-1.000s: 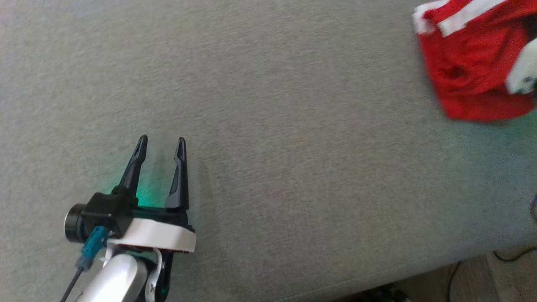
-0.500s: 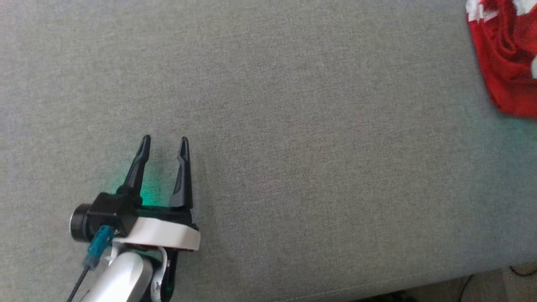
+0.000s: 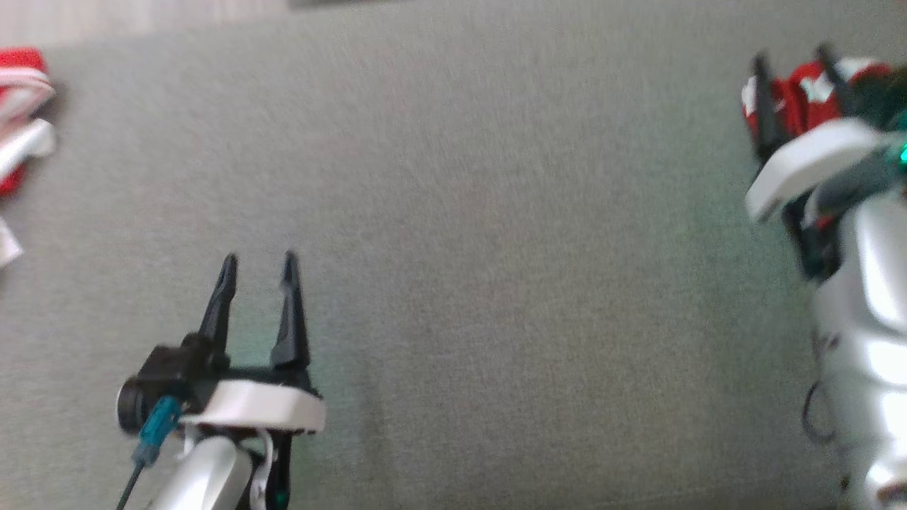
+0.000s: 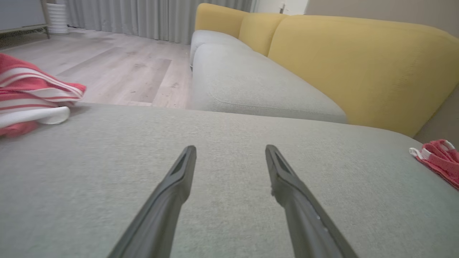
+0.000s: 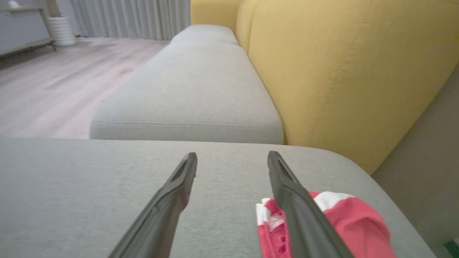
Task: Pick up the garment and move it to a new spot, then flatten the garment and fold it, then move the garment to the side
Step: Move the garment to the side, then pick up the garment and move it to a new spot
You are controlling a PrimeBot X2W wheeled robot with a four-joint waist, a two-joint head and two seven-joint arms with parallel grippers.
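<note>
Red cloth with white trim, the garment (image 5: 344,222), lies bunched at the right end of the gray cushion (image 3: 496,248), close to the yellow sofa back (image 5: 340,71). My right end effector (image 5: 232,154) hangs just over it. Its 2 fingers are spread wide and nothing is between them. In my right wrist view 1 finger crosses in front of the cloth, and I can't tell if it touches.

A moment ago this end effector was shut. Now it is open, so I think I have just let the garment go here at the side. My head has swung too, so the whole cushion looks slid over. That is my looking, not the cloth moving.

My left end effector (image 3: 258,258) is also wide open and empty. It sits over bare cushion, well apart from the garment. Another striped red and white cloth (image 4: 32,93) lies at the far left edge, untouched.

I think the move to the side is done or nearly done. The garment looks lumpy to me, not a neat fold, but I see just part of it.
</note>
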